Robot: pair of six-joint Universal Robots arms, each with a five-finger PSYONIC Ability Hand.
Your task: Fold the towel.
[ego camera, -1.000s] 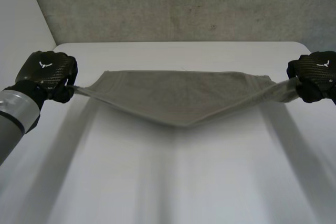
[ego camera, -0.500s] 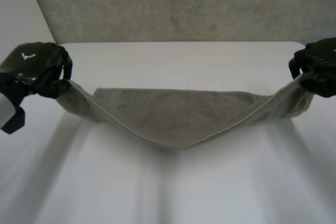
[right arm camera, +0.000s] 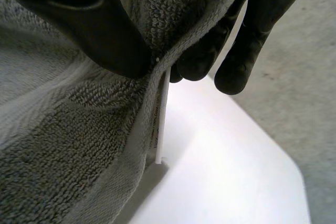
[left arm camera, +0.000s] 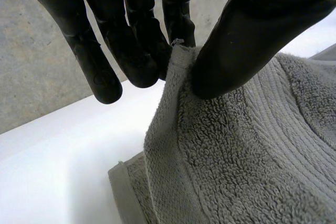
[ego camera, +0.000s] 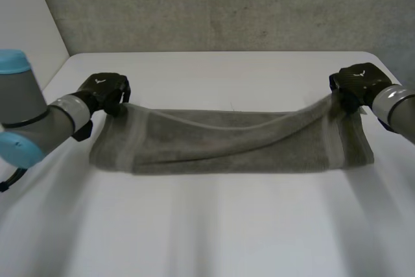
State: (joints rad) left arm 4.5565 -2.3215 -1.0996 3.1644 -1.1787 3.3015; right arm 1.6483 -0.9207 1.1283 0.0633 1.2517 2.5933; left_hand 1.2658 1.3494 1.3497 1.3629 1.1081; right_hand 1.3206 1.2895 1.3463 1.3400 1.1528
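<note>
**Here, both hands pinch a towel corner each**

The grey towel [ego camera: 227,144] lies stretched crosswise on the white counter [ego camera: 214,231], most of it resting flat, with its near edge lifted at both ends and brought over toward the far one. The left hand [ego camera: 104,92] holds the near corner from its own side. From the head camera its fingers are hidden behind the back of the hand. The wrist camera shows the thumb [left arm camera: 247,35] pressing the towel's [left arm camera: 236,156] corner tip against the fingers [left arm camera: 131,45], a pinch. Below that corner, the edge of another towel layer peeks out on the counter; how far it reaches underneath cannot be told.

The right hand [ego camera: 355,85] holds the opposite near corner, its arm cut off by the frame edge. Up close, its thumb [right arm camera: 89,19] and fingers [right arm camera: 252,30] squeeze the cloth [right arm camera: 63,129] between them. A white label [right arm camera: 160,119] hangs from the hem there; its print is too small to read.
</note>
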